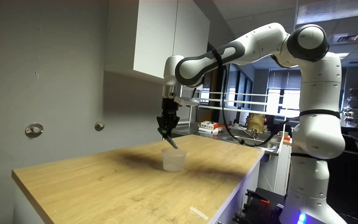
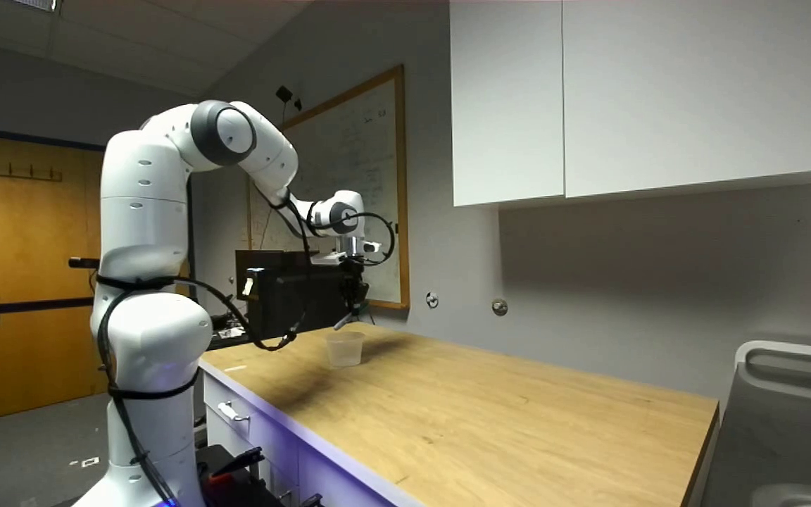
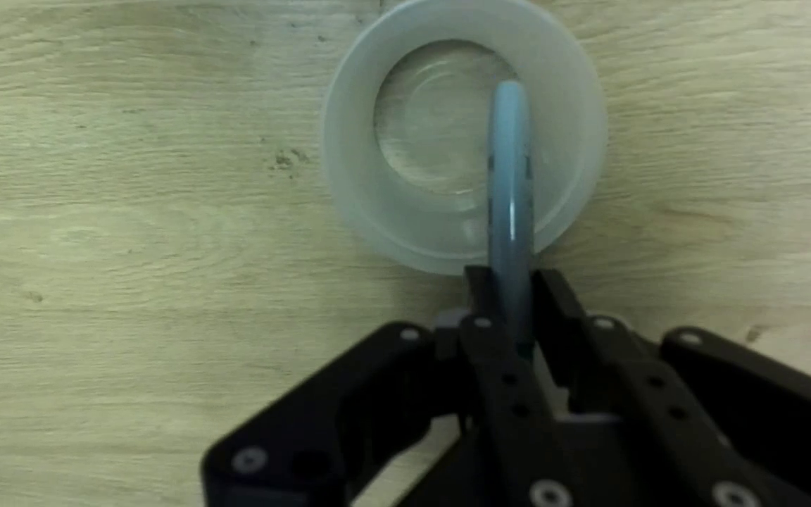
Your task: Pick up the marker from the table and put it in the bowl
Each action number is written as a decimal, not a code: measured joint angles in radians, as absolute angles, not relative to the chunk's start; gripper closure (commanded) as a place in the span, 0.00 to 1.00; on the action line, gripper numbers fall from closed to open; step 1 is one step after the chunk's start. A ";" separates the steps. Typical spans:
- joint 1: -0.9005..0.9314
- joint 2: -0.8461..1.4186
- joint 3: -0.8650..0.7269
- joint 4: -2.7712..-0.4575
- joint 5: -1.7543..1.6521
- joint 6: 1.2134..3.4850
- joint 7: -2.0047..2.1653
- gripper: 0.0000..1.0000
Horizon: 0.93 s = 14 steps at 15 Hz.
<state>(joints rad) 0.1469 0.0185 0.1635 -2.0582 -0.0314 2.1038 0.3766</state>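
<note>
Wrist view, tool (image 3: 513, 289) clamped on marker (image 3: 511, 176), free end (image 3: 510, 95) abv bowl (image 3: 353, 141), dk side marks (image 3: 529, 169) illeg.

white arm (image 1: 320, 73) arched, pincer (image 3: 513, 278) pointing down, clamped

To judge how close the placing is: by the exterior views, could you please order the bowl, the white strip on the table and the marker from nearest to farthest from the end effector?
1. Marker: gripped in the end effector, slanting down.
2. Bowl: upright on the table, just below the marker.
3. White strip: much farther, near the table's edge.
</note>
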 measured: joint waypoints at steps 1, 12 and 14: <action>0.146 0.019 0.161 -2.060 -0.036 2.125 0.386 0.95; 0.138 0.019 0.136 -2.141 -0.062 2.184 0.399 0.56; 0.138 0.017 0.135 -2.153 -0.070 2.191 0.403 0.43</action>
